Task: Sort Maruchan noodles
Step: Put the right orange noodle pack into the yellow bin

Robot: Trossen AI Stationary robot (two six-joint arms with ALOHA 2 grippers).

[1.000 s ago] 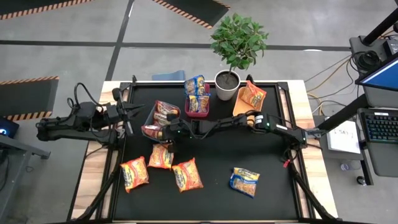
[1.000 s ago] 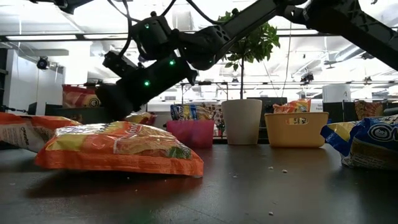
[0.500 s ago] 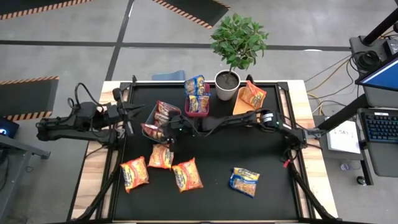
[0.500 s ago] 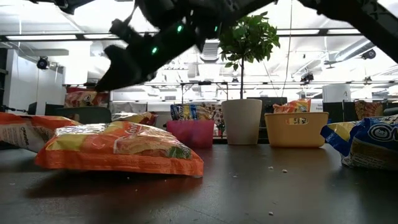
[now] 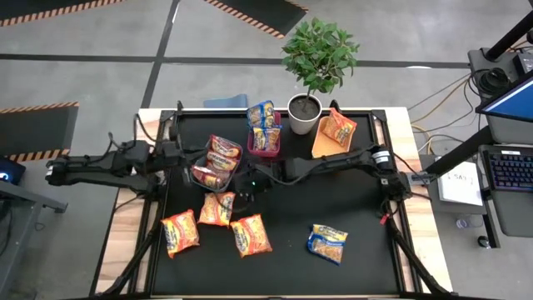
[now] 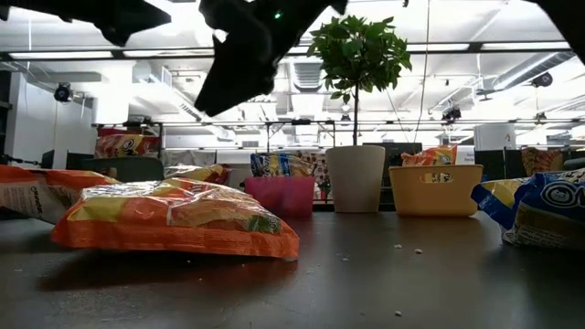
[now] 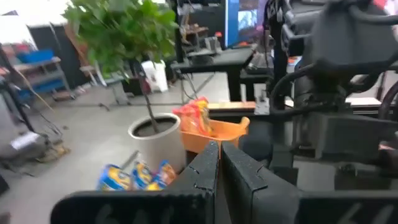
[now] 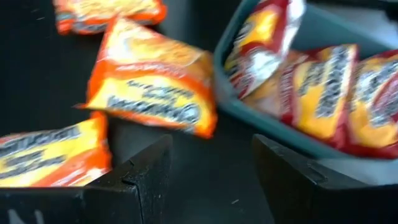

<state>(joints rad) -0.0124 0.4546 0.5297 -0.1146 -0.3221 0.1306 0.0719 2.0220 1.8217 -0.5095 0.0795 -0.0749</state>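
From above, I see my right gripper [image 5: 247, 185] hanging empty just beside the teal bin [image 5: 202, 158] of red packets [image 5: 218, 155], orange packets [image 5: 218, 208] below it. Its wrist view shows jaws apart, holding nothing. My left gripper [image 7: 217, 163] is shut, empty.

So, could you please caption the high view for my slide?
Right gripper open above loose noodle packets, beside the teal bin of red packets.
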